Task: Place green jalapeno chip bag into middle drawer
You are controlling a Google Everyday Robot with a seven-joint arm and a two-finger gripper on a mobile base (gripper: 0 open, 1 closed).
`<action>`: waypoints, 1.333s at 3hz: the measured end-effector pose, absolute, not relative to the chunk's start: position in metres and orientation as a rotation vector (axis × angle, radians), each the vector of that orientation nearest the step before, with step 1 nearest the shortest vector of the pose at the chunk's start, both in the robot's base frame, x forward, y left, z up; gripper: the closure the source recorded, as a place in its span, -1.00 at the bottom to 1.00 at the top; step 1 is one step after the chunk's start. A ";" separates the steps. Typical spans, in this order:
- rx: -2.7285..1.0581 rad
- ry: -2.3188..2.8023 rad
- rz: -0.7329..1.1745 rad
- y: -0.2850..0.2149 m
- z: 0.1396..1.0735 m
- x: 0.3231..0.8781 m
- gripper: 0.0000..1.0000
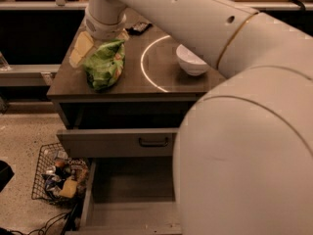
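A brown cabinet top carries our work, under warm dim light. The gripper sits low at the top's left rear, right against the green jalapeno chip bag; it is open and does not grip the foil. A white bowl stands well apart to the right. Below, under the handled drawer, another drawer lies open. We judge that a firm pinch matters first, then a lift clear of the front edge before lowering.
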State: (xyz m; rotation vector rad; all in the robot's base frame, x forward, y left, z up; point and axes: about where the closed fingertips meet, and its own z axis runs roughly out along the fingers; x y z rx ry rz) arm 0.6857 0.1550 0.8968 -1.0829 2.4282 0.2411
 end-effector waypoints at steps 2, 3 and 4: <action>-0.782 2.634 0.182 0.134 0.868 0.702 -1.00; -0.735 2.697 0.194 0.133 0.850 0.701 -0.72; -0.736 2.702 0.194 0.134 0.846 0.701 -0.25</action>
